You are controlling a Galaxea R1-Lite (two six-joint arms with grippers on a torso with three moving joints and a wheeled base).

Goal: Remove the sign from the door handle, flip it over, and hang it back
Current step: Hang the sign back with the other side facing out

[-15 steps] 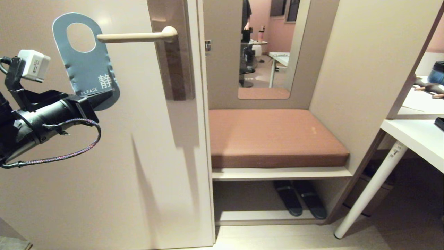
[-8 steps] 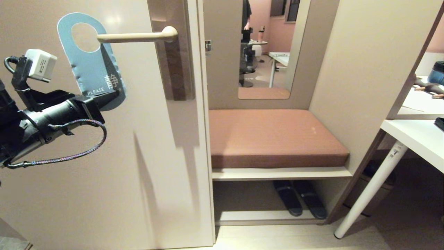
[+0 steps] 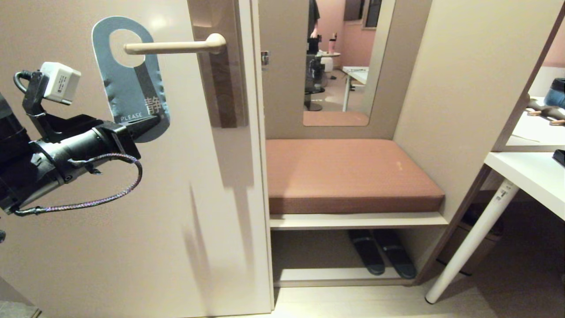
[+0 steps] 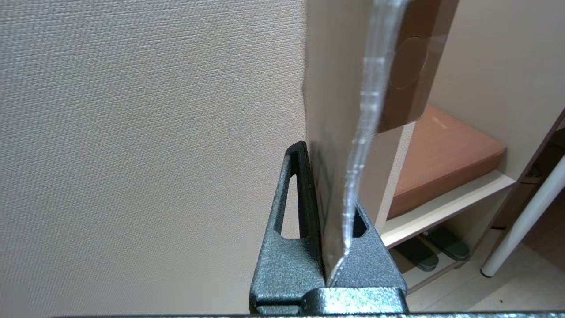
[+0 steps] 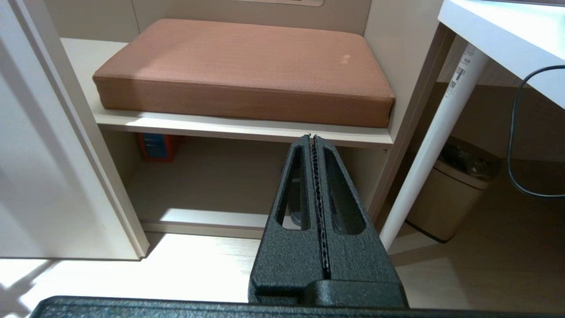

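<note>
The blue sign [image 3: 128, 92], with "PLEASE" printed near its lower end, stands upright against the cream door [image 3: 132, 221]. My left gripper [image 3: 141, 123] is shut on its lower end. The tip of the cream door handle [image 3: 176, 45] shows inside the outline of the sign's hole, and the lever crosses in front of the sign's right rim. The handle sits on a brownish-grey backplate [image 3: 220, 88]. The left wrist view shows the sign [image 4: 366, 110] edge-on, clamped in the left gripper [image 4: 329, 185]. My right gripper [image 5: 312, 138] is shut on nothing, at about table height, outside the head view.
Right of the door is a niche with a brown bench cushion [image 3: 348, 174], dark slippers [image 3: 382, 256] beneath it and a mirror [image 3: 340, 62] reflecting a person. A white table [image 3: 529, 176] with a slanted leg [image 3: 472, 238] stands at right, a waste bin [image 5: 454, 194] under it.
My left gripper has carried the sign to the right along the door. The hole, which was left of the lever's tip, now overlaps it.
</note>
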